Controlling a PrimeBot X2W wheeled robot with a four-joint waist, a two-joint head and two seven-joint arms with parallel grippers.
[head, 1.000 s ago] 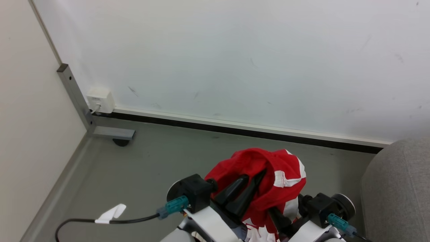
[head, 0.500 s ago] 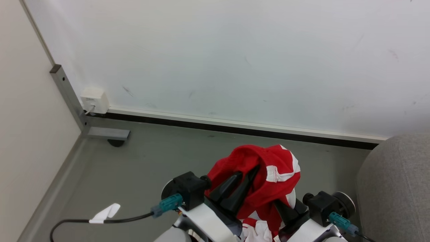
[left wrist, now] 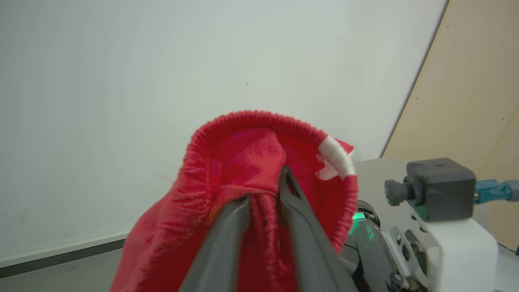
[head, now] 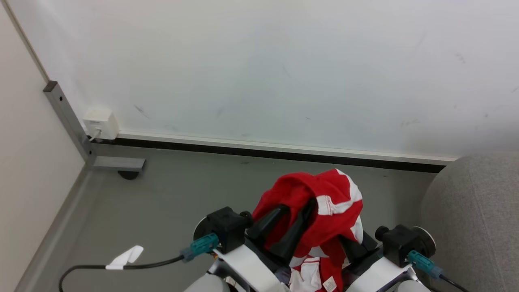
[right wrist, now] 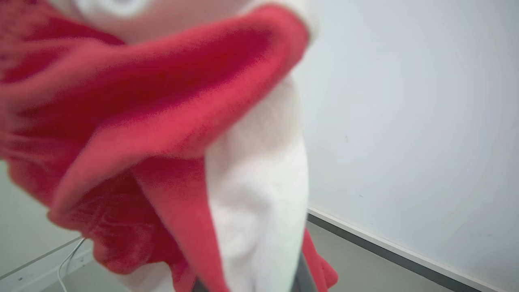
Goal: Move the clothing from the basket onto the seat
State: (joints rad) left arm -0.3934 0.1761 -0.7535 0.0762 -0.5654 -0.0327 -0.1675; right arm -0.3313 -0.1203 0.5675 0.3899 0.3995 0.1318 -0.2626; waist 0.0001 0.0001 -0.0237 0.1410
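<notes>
Floor [head: 182,194]: bare and grey, open up to the wall [head: 263,73]; the seat [head: 474,215] is cut off at right.
Clothing [head: 320,202]: raised over the floor, near the seat's edge.
Left gripper [head: 299,207]: opening, letting go of the clothing.
Right gripper [head: 359,247]: clenched, its tips buried in cloth, possibly pinching it.

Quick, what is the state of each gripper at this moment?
Left gripper: opening, letting go of the clothing, red cloth still between its fingers.
Right gripper: closed, draped by the clothing; whether it grips any cannot be told.

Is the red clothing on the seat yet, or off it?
Off it: the clothing hangs bunched over the left gripper above the floor; the seat stands apart at the right.
</notes>
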